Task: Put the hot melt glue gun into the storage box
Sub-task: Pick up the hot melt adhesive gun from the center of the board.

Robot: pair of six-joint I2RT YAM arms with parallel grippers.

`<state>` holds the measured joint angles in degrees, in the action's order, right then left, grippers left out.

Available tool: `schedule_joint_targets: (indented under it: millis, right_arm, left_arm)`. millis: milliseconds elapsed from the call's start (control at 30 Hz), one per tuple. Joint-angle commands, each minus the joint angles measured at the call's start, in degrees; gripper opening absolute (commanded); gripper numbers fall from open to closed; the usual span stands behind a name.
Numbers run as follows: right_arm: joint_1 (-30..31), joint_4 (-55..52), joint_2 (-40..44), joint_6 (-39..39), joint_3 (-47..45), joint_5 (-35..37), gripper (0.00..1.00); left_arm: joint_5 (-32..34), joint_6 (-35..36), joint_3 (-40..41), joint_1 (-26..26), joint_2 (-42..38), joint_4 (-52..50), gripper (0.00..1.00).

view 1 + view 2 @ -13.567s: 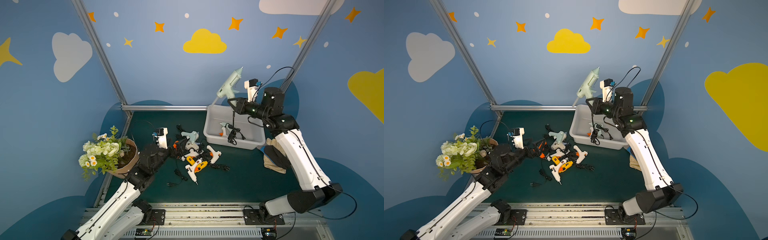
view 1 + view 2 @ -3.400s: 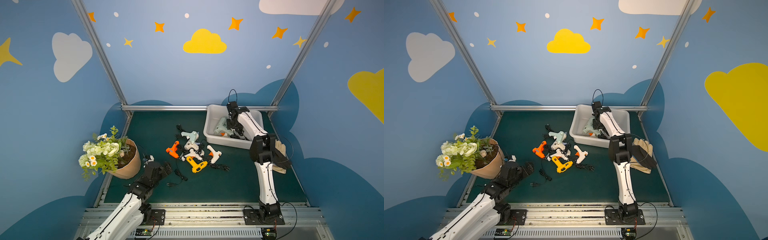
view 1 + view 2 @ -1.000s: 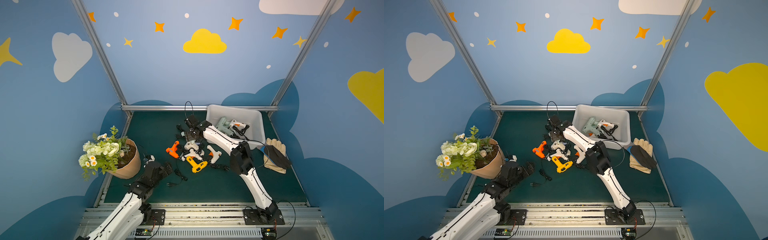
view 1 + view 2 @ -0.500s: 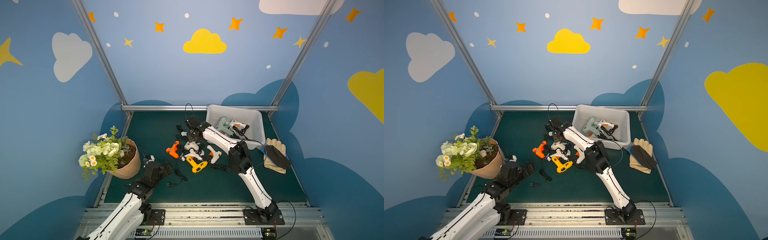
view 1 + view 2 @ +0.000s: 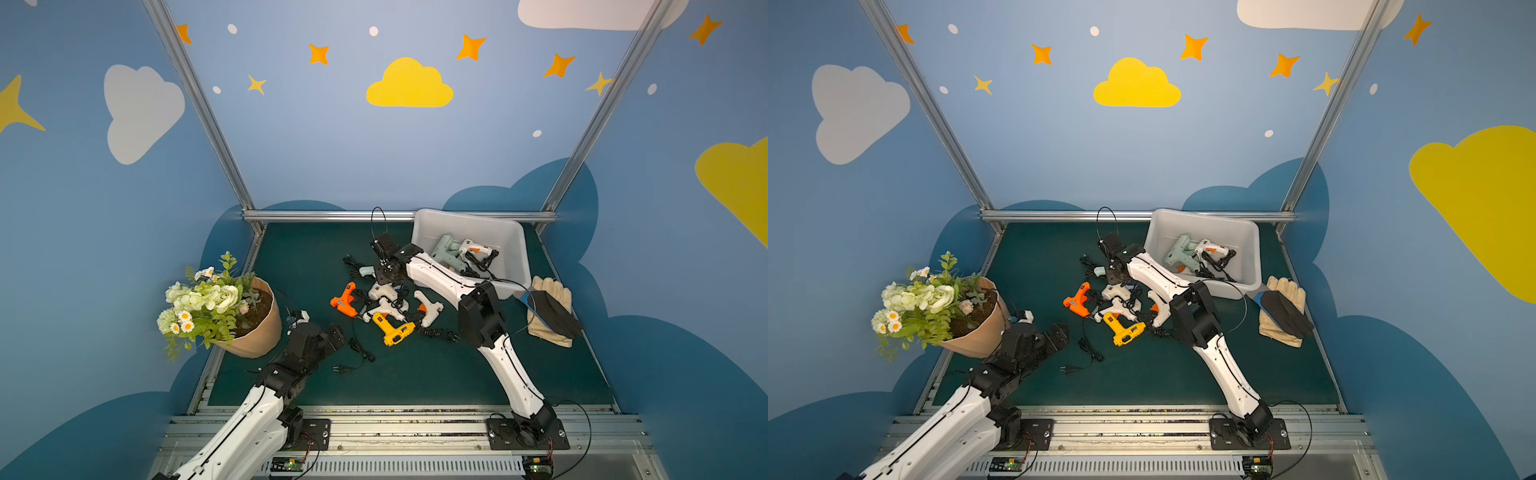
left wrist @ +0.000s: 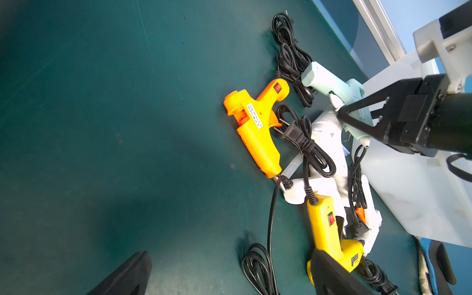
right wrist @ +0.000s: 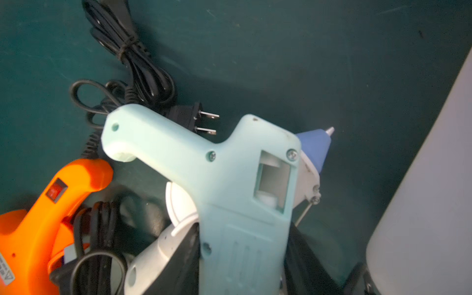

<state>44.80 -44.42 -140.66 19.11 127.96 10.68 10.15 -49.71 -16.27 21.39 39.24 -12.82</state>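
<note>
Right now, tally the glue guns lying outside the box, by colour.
white guns: 3
mint gun: 1
orange gun: 1
yellow gun: 1
Total: 6

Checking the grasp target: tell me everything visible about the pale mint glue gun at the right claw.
The pale mint plastic glue gun lies on its side beside the grey-white storage box. It has a white nozzle cone with metal tip, screws and a rectangular window. The right claw pinches its barrel; a bundled black cord lies by its handle.
</note>
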Motion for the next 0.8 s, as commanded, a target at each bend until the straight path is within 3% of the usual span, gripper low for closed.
schedule_joint_targets:
  millis: [0, 767]
  right_arm:
    - [1.1, -0.5, 6.1, -1.5, -1.1, -0.1, 0.0]
    - [2.9, 6.8, 26.3, -8.2, -6.4, 8.1, 0.0]
  left_arm:
    - [0.7, 0.0, -0.2, -0.2, -0.9, -0.6, 1.0]
    - [1.0, 0.0, 0.2, -0.3, -2.9, -1.3, 1.0]
